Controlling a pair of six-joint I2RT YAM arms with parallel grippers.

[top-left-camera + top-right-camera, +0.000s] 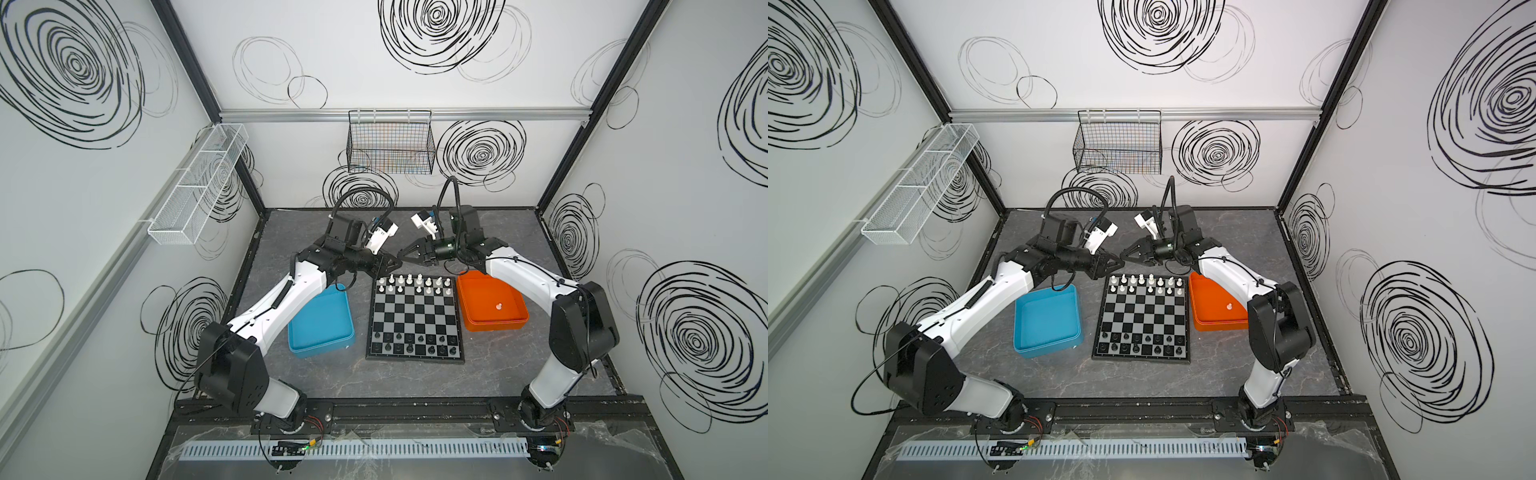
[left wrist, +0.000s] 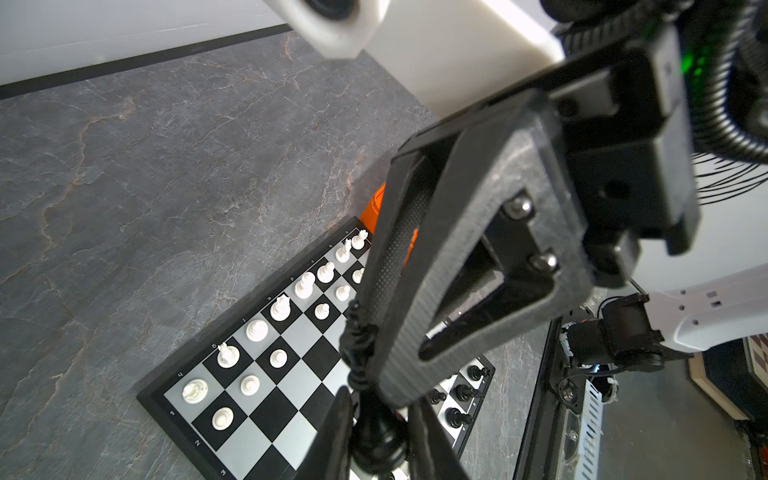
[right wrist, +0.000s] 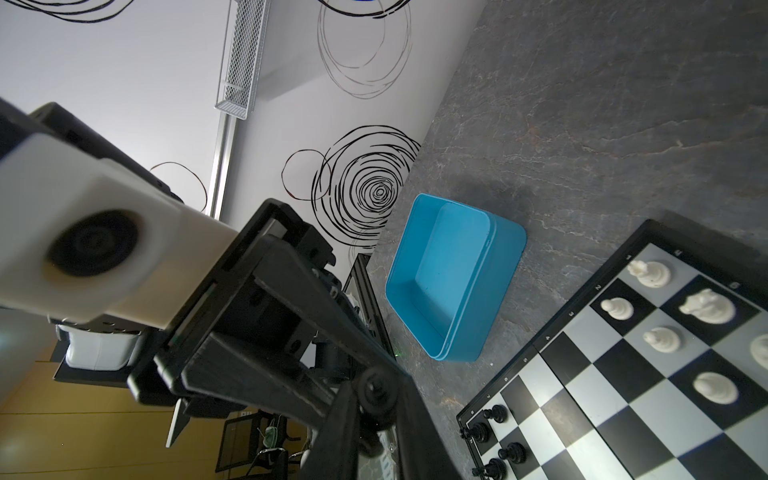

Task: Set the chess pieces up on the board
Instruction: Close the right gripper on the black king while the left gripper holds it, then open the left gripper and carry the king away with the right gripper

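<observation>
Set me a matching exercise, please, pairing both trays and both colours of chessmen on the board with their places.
1 white pieces
2 orange tray
3 black pieces
4 blue tray

a left of the board
b far rows of the board
c right of the board, holding a lone white piece
d near rows of the board

Pairs: 1-b, 2-c, 3-d, 4-a

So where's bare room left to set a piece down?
Free: the middle rows of the board, between the white pieces and black pieces; the table between board and front rail; the blue tray. Crowded: both end rows, and beyond the far edge, where left tool and right tool meet at a black piece.
</observation>
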